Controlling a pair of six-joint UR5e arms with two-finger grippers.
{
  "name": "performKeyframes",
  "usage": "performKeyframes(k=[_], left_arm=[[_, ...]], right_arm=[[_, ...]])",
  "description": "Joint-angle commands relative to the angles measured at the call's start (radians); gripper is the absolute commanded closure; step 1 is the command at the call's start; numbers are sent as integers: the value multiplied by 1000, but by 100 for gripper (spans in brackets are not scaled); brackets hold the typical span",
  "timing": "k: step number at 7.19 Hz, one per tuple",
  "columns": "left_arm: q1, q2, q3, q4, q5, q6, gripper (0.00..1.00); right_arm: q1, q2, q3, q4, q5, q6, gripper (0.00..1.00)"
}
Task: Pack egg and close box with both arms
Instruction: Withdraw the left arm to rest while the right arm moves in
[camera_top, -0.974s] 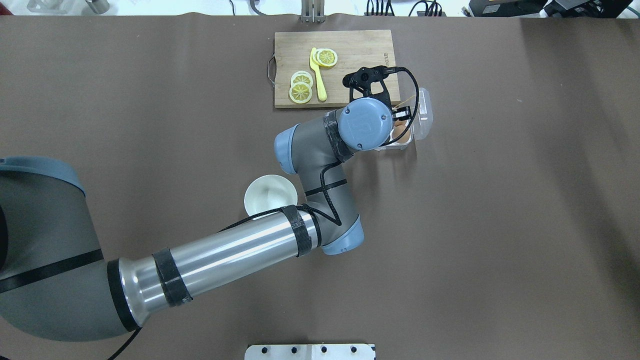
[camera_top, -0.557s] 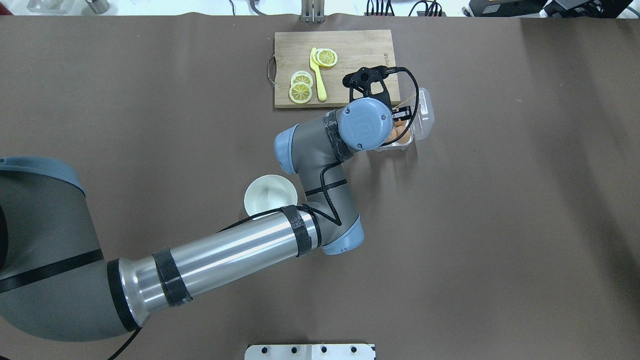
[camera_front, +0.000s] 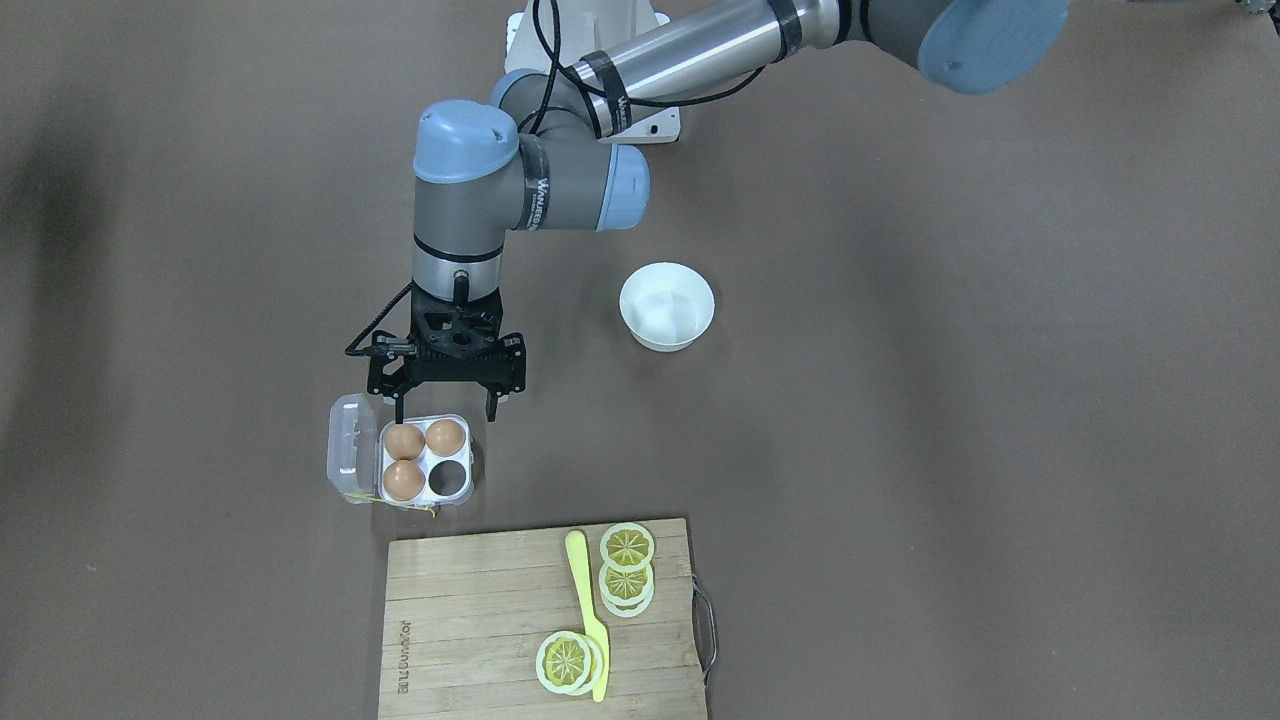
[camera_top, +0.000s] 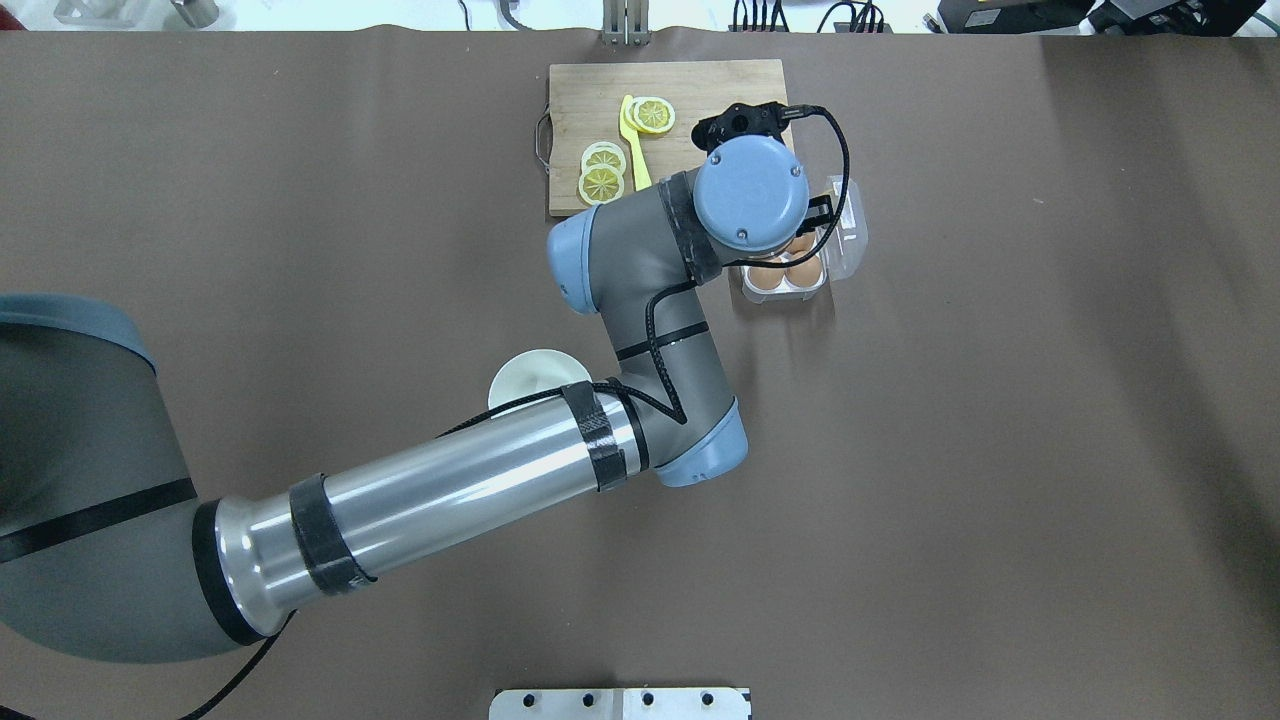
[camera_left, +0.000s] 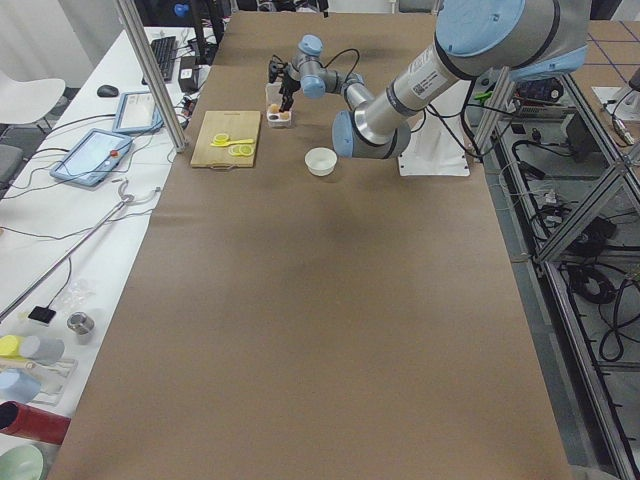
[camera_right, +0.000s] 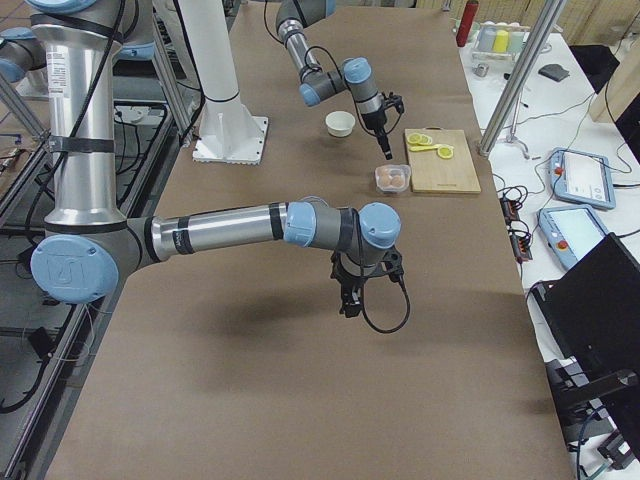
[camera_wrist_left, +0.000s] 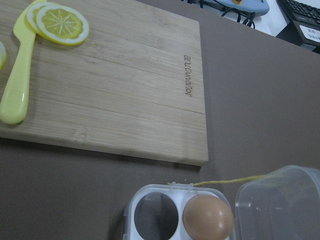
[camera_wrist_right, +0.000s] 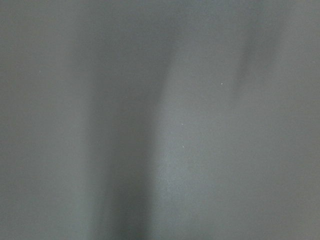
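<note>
Left pincer: spread wide, holding nothing; I see it hang by the box's robot-side edge, apart from it. Box: on tabletop, clear lid swung open; three of its four cells each hold an egg. Right pincer: low over tabletop, well apart; I cannot tell its spread.

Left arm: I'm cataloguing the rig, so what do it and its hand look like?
The left arm has a silver tube, grey joint housings and round light-blue caps. Black tape bands wrap it, one with white lettering, and a black cable runs along it. Its hand is a black open-frame bracket with two thin black fingers.
</note>
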Motion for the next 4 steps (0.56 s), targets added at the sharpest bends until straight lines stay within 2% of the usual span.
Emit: performKeyframes(k=[1,3,4], left_arm=[[-52,121,-240,200,-137,117,3],[-136,325,-540,348,-290,271,3],[-167,431,-692,440,-317,352,3]], right_arm=[[0,0,-3,0,0,4,0],[0,6,0,0,0,13,0],[-2,12,-3,0,-1,16,0]])
